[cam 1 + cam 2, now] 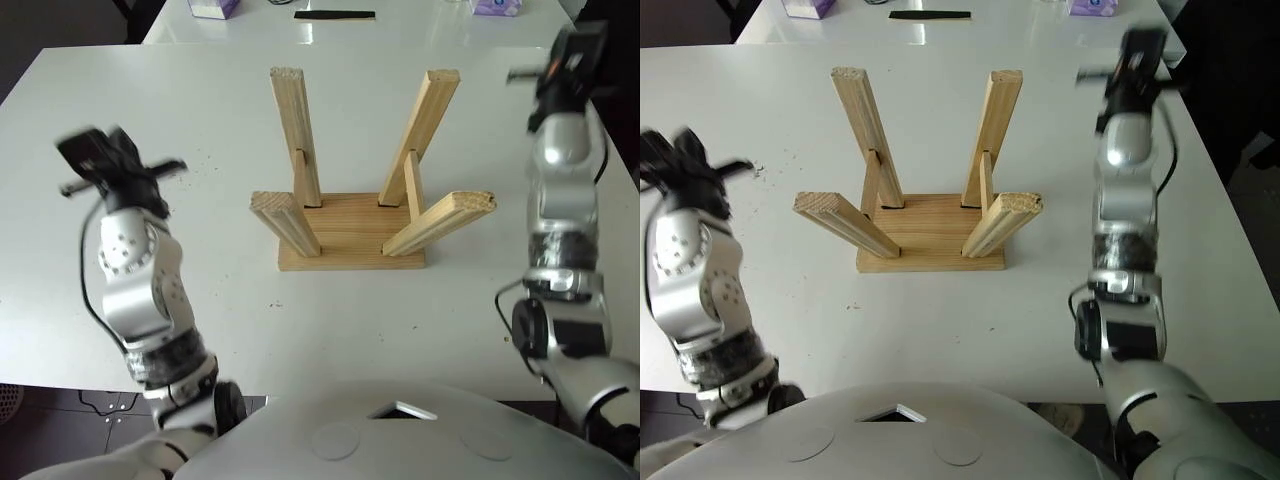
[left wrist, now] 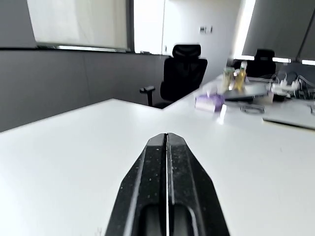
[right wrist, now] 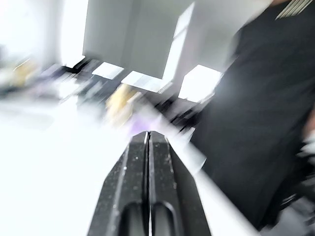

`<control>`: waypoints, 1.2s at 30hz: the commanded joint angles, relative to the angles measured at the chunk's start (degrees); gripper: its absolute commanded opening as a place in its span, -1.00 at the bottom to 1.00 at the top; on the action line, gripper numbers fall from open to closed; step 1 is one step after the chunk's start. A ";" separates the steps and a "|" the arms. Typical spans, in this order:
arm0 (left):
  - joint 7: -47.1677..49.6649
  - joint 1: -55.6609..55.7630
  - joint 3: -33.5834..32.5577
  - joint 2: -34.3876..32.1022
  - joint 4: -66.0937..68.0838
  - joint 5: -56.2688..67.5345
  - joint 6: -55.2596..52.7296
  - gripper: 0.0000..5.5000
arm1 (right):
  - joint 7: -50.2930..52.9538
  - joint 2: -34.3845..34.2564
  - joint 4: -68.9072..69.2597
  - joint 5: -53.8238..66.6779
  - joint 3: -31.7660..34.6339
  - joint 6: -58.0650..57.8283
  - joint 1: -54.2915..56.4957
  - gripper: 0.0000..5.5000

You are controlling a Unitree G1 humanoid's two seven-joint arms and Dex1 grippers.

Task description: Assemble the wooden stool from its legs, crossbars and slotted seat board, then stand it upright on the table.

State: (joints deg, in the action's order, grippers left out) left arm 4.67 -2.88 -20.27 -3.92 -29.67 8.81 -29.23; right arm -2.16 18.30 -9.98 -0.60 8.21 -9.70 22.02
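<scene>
Stool (image 1: 350, 215): stands upside down in the centre of the left eye frame, well apart from both arms.
Seat board (image 1: 352, 252): lies flat on the white worktop (image 1: 150, 290), with the legs rising from it.
Far legs: one (image 1: 293, 130) leans toward the upper left and the other (image 1: 428, 130) toward the upper right; both are seated in the board.
Near legs: one (image 1: 285, 222) slants to the left and the other (image 1: 440, 222) to the right, with their cut ends facing the camera.
Crossbars: two shorter wooden pieces (image 1: 302, 175) (image 1: 411, 185) each run from a far leg to the near leg on the same side, touching them.
Left claw (image 2: 167, 135): its fingers are pressed together with nothing between them. It is raised over bare worktop at the middle left of the eye frame.
Right claw (image 3: 148, 132): its fingers are together and it is empty. It is held up at the upper right of the eye frame and looks blurred.
Background: a purple box (image 1: 213, 8) and a black strip (image 1: 334, 15) sit along the top edge, on a second worktop.
</scene>
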 commanded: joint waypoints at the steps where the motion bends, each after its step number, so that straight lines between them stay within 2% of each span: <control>1: -10.11 -17.58 9.63 -1.48 -4.09 -0.06 5.95 -0.99 | -15.60 5.75 15.85 4.44 -4.63 -4.17 -19.59 -1.00; 5: -19.20 -26.91 9.09 -5.77 -1.98 3.23 7.39 -0.99 | -28.80 13.96 21.32 6.46 -5.71 -5.19 -31.69 -1.00; 10: -27.23 -29.95 10.07 -12.31 0.72 3.51 6.24 -0.99 | -38.83 20.63 25.17 8.58 -6.08 -5.86 -37.76 -1.00; 16: -32.64 -29.71 14.57 -17.37 0.97 3.56 3.47 -0.99 | -39.54 19.65 25.87 7.61 -9.01 -6.33 -34.43 -1.00; 23: -32.55 -25.97 16.82 -19.01 5.82 1.93 3.66 -0.99 | -40.75 19.75 25.47 5.94 -14.38 -6.25 -33.69 -1.00; 28: -33.71 -25.57 18.21 -20.22 5.11 2.82 3.86 -0.99 | -42.49 21.56 26.11 5.24 -15.99 -5.86 -35.62 -1.00; 36: -35.10 -23.52 19.54 -21.57 6.08 3.47 4.28 -0.99 | -41.89 20.46 26.38 4.71 -17.89 -6.07 -35.38 -1.00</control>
State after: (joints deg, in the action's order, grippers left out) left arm -29.88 -26.90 -1.75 -24.48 -25.58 12.51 -23.48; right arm -44.00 38.84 16.76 4.91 -8.73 -14.93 -13.01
